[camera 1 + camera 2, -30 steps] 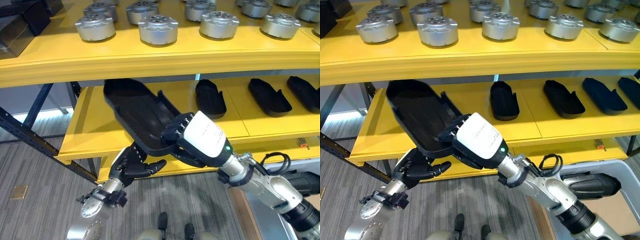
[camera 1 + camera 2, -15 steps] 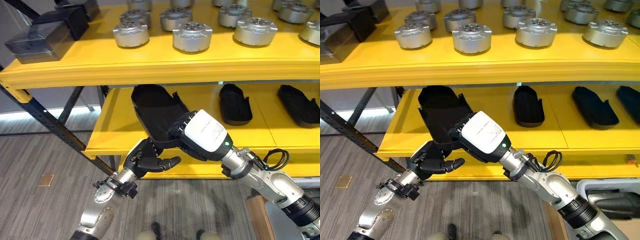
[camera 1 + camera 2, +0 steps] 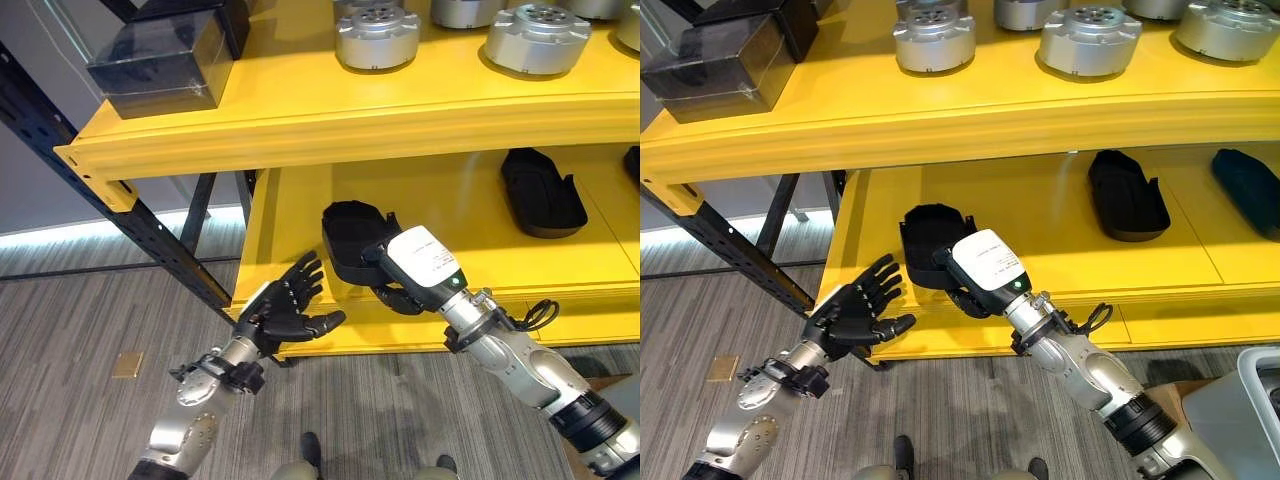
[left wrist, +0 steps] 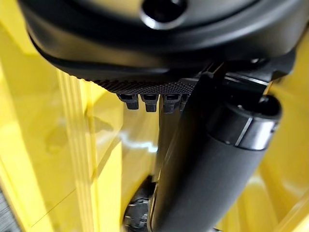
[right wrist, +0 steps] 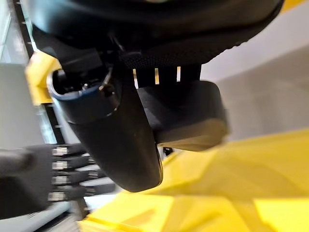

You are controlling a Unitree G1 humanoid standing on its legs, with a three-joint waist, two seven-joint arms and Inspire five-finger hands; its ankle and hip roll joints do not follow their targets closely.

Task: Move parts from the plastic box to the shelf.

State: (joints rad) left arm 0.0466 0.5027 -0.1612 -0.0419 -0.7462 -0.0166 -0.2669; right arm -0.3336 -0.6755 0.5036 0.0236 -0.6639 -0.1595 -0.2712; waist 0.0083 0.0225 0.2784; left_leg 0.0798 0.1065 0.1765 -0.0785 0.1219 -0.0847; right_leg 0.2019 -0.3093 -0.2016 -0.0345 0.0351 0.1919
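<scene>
Right hand (image 3: 975, 272) clenched on near end of black tray-shaped part (image 3: 927, 230), part held above lower yellow shelf (image 3: 1060, 235) near front-left corner. Left hand (image 3: 855, 310) splayed, empty, just off shelf's front edge. Step: placing part. Next move likely: set part down on shelf, release fingers, draw hand clear without dragging part off edge.

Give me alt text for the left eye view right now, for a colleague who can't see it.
The right hand grips a black moulded plastic tray-shaped part held above the lower yellow shelf, near its front left corner. The left hand hovers open beside the shelf edge. Round silver metal parts sit on the upper shelf.
</scene>
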